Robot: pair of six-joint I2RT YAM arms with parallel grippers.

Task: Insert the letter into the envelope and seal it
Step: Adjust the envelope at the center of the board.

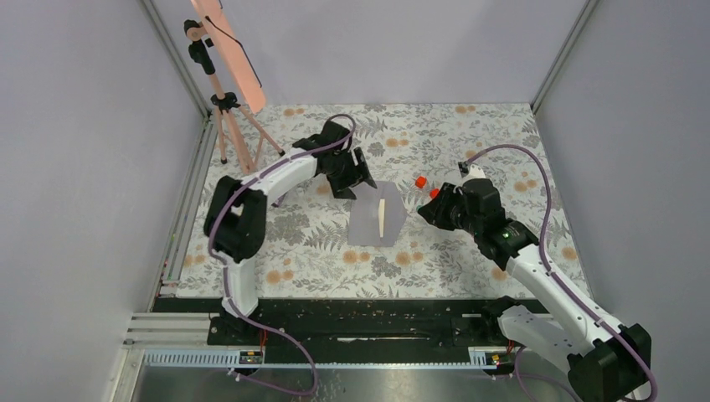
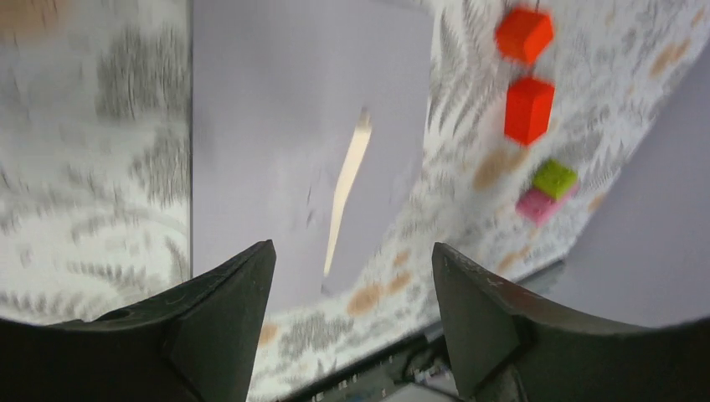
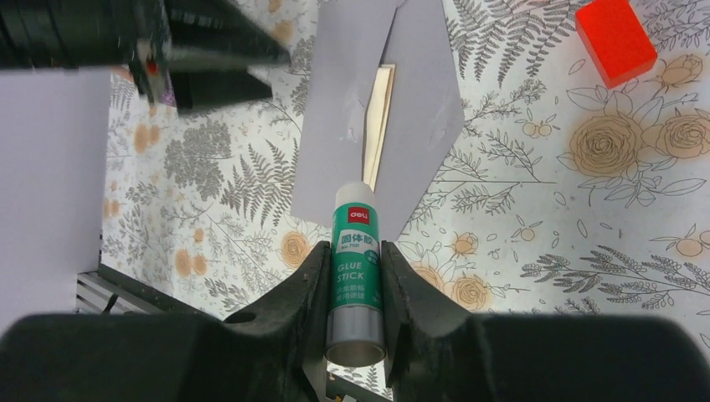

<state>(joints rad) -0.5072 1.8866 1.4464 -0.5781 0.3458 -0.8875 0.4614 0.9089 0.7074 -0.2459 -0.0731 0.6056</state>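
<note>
The grey-lilac envelope (image 1: pixel 367 224) lies flat mid-table with its flap partly folded over. The cream letter (image 1: pixel 382 214) shows only as a narrow strip in the flap's gap. My left gripper (image 1: pixel 355 179) hovers at the envelope's far-left corner. In the left wrist view its jaws (image 2: pixel 352 251) stand open and empty above the envelope (image 2: pixel 268 126) and the letter strip (image 2: pixel 347 184). My right gripper (image 3: pixel 352 249) is shut on a green glue stick (image 3: pixel 356 239). The stick's white cap points at the envelope's (image 3: pixel 335 109) near edge, just below the letter strip (image 3: pixel 381 117).
Two red blocks (image 1: pixel 421 181) (image 2: pixel 529 109) sit right of the envelope, with a green block (image 2: pixel 554 177) and a pink one (image 2: pixel 536 205) beyond. A tripod (image 1: pixel 228 126) carrying a peach panel stands at the back left. Grey walls enclose the floral mat.
</note>
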